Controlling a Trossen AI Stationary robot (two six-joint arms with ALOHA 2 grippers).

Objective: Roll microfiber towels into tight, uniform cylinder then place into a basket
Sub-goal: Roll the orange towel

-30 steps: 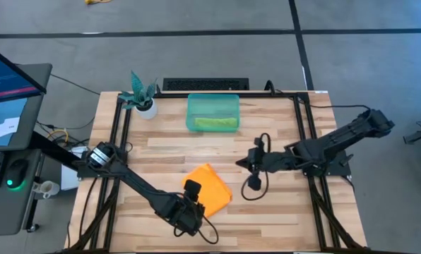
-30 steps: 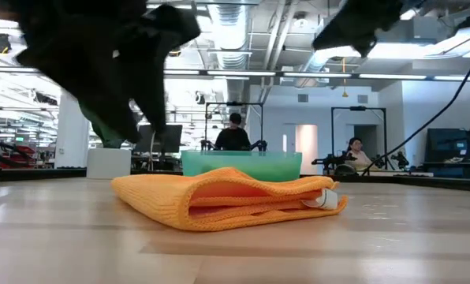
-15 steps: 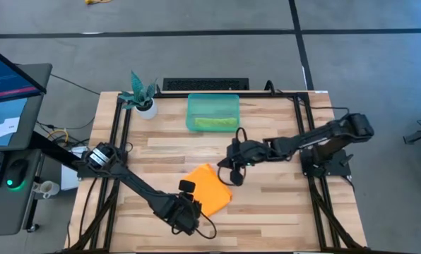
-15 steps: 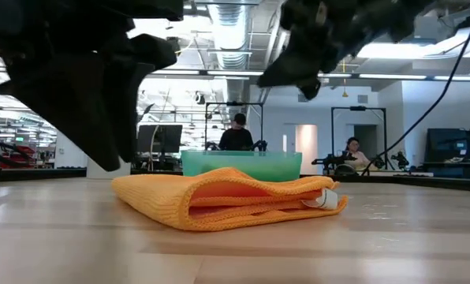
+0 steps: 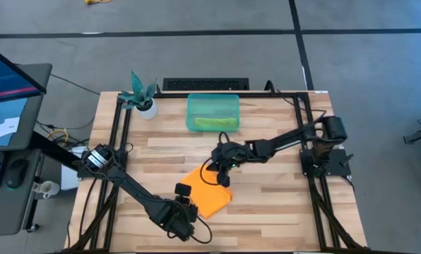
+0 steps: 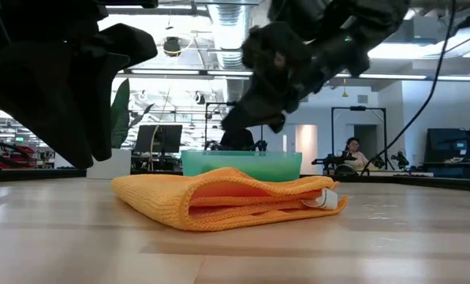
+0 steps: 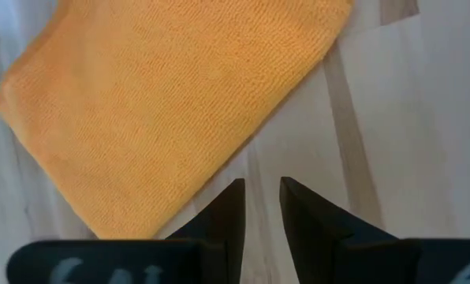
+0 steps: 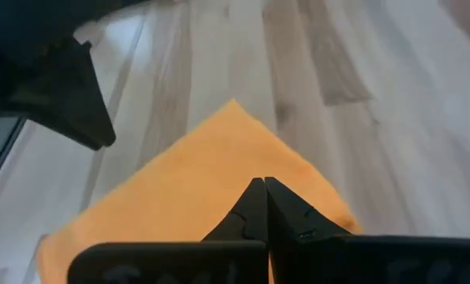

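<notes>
Containers first: there's one teal basket (image 5: pixel 212 113) at the far side of the table (image 5: pixel 267 201), and a lime green towel (image 5: pixel 215 123) is lying inside it, along its near wall. I can't tell how tightly it's rolled from up here. The only other container is a small white pot (image 5: pixel 147 108) holding a teal plant, sitting by the far left corner, well apart from the basket.

Count-wise: two towels, one basket, one pot, two arms. The second towel is the orange towel (image 5: pixel 206 189), folded flat in a few layers on the bare wood nearer the front edge (in the low view you can see the stacked layers and a little white tag at one end).

The left gripper (image 7: pixel 259 213) sits just off the orange towel's near edge, above bare wood. Its fingers have a narrow gap between them with nothing in it. The right gripper (image 8: pixel 260 207) hangs over the far part of that same towel with its fingers pressed together, nothing pinched.

A person sits in the room behind the table.
</notes>
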